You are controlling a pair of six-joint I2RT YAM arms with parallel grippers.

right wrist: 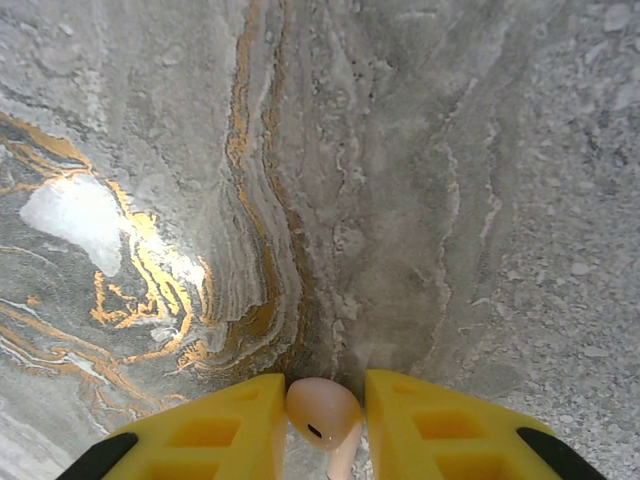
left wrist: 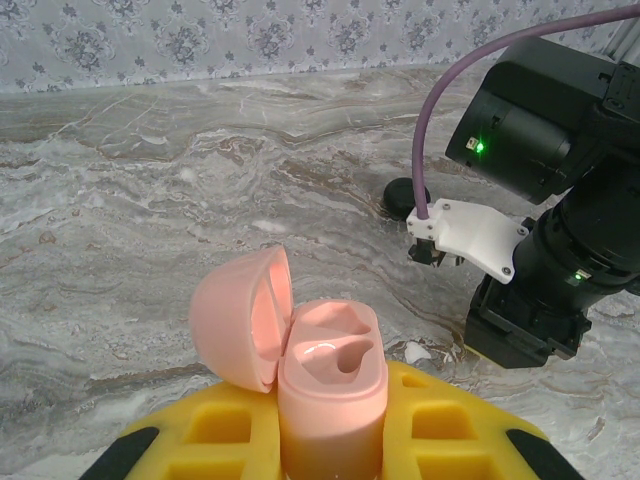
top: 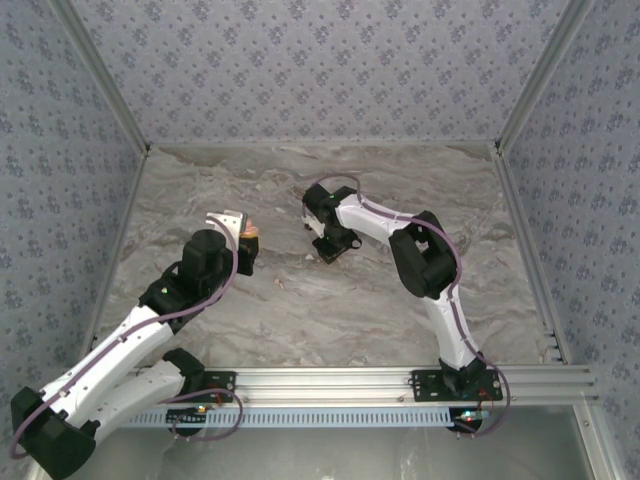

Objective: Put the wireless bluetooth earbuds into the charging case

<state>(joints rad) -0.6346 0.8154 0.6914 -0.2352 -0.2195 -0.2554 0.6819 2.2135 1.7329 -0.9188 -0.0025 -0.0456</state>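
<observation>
Down at the near edge of the worktop (top: pixel 300 310), a metal rail (top: pixel 330 378) holds the two arms side by side. The left arm (top: pixel 120 350) reaches up and in from the left. The right arm (top: pixel 440 290) bends in from the right.

A bit farther in, the left jaws are pressed tight on the pink charging case (left wrist: pixel 330 385). Its body sits between the yellow fingers (left wrist: pixel 225 425). The case stands up straight, and its lid (left wrist: pixel 240 315) is tipped open to the left. Two small hollows show inside.

Just past the case, near the middle of the worktop, the right jaws point down. They are pinching one pale pink earbud (right wrist: pixel 322 410), with a yellow finger (right wrist: pixel 440 425) touching it on each side (its round head faces up). I cannot tell if it touches the stone.

A small white patch in the stone's pattern shows by the right arm's black end. Farther back sits a black round thing (left wrist: pixel 402 193), part hidden behind a purple cable (left wrist: pixel 430 130).

Far away, blue flowery walls (top: pixel 320 70) stand around the worktop.
</observation>
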